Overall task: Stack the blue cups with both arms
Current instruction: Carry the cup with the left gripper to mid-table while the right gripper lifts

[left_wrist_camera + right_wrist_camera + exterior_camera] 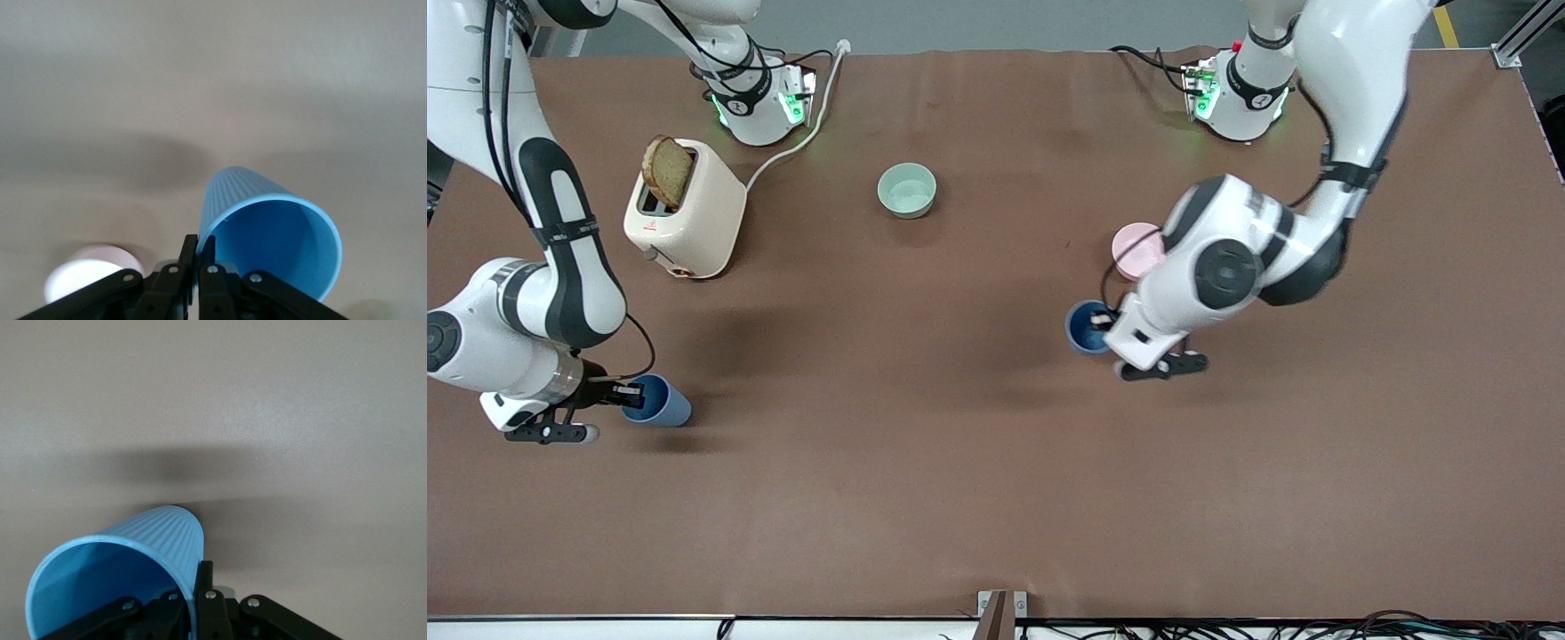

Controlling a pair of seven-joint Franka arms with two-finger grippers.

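Two ribbed blue cups are in view, each held at its rim. My left gripper (1107,322) is shut on the rim of one blue cup (1087,326), well above the table beside the pink bowl. In the left wrist view the fingers (189,248) pinch the cup's (267,233) wall, one inside and one outside. My right gripper (630,392) is shut on the rim of the other blue cup (662,404) at the right arm's end of the table. In the right wrist view the outer finger (206,579) presses the cup's (113,567) wall. The cup in my left gripper is clear of the table; I cannot tell whether the other cup touches the table.
A cream toaster (689,218) with a bread slice (667,171) stands near the right arm's base, its white cable trailing off. A pale green bowl (907,189) sits mid-table. A pink bowl (1134,249) lies partly under the left arm, and also shows in the left wrist view (87,273).
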